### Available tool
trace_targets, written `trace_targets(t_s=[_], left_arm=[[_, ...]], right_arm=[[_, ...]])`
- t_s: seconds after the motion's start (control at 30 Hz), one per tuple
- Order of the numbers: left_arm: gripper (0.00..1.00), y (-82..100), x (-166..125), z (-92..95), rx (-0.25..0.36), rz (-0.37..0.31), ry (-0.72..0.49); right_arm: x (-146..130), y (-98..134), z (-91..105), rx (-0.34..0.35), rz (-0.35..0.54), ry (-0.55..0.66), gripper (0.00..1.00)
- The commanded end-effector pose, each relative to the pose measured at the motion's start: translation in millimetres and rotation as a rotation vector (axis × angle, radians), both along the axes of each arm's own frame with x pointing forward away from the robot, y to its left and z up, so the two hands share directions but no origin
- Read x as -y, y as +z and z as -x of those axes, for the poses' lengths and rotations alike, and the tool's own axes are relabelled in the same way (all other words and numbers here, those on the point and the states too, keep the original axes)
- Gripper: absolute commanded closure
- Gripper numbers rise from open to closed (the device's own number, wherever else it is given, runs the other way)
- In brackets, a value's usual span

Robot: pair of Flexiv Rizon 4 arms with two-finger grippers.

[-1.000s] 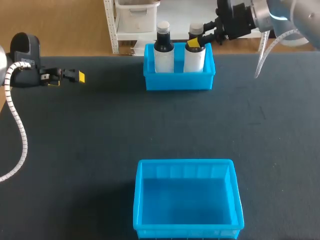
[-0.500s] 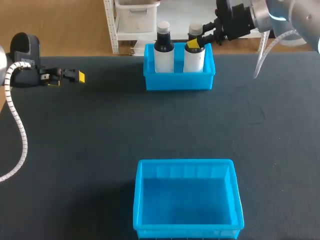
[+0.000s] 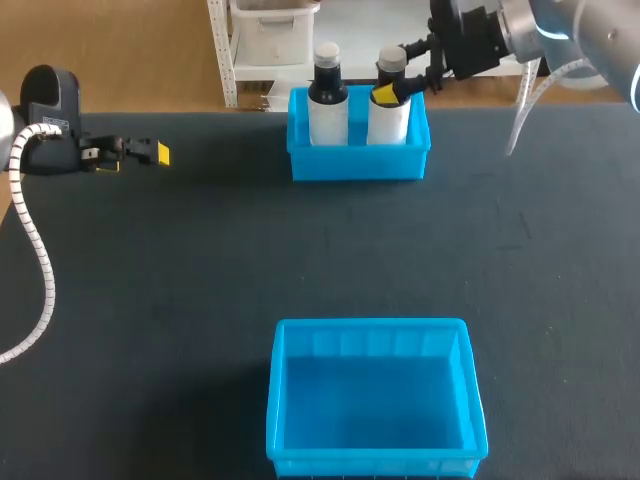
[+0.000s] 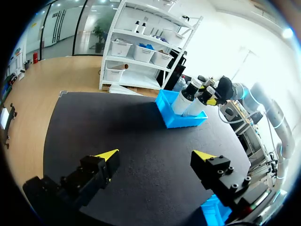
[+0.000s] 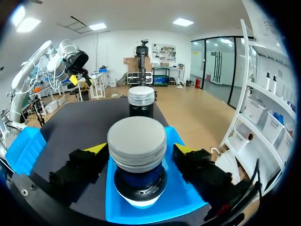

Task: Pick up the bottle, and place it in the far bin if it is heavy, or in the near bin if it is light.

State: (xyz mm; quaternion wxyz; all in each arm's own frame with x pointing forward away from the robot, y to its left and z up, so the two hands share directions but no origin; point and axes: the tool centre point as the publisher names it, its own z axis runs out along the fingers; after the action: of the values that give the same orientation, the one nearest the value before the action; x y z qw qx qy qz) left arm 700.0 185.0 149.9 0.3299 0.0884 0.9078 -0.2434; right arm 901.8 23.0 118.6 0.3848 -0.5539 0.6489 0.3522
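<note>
Two dark bottles with white labels and grey caps stand upright in the far bin (image 3: 358, 165). My right gripper (image 3: 392, 82) is at the right-hand bottle (image 3: 390, 105), level with its neck. In the right wrist view that bottle (image 5: 137, 141) stands between the fingers of the right gripper (image 5: 138, 151), which is open, with a gap on each side of the cap. The other bottle (image 5: 141, 101) stands just ahead of it. My left gripper (image 3: 160, 153) hangs open over the table's far left; in its own view the left gripper (image 4: 157, 157) holds nothing.
The near bin (image 3: 375, 455), bright blue with nothing in it, sits at the table's front middle. Dark table surface lies open between the two bins.
My right gripper's fingers have spread away from the right-hand bottle's neck, letting it go in the far bin. The left arm has kept still.
</note>
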Motion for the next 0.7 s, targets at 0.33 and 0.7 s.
trace_targets(t_s=[0.33, 0.7], left_arm=[[0.00, 0.0, 0, 0.0, 0.000, 0.000, 0.000], [0.00, 0.0, 0, 0.0, 0.000, 0.000, 0.000]], right_arm=[[27, 14, 13.2, 0.013, 0.021, -0.042, 0.00], [68, 29, 49.9, 0.035, 0.037, -0.125, 0.00]])
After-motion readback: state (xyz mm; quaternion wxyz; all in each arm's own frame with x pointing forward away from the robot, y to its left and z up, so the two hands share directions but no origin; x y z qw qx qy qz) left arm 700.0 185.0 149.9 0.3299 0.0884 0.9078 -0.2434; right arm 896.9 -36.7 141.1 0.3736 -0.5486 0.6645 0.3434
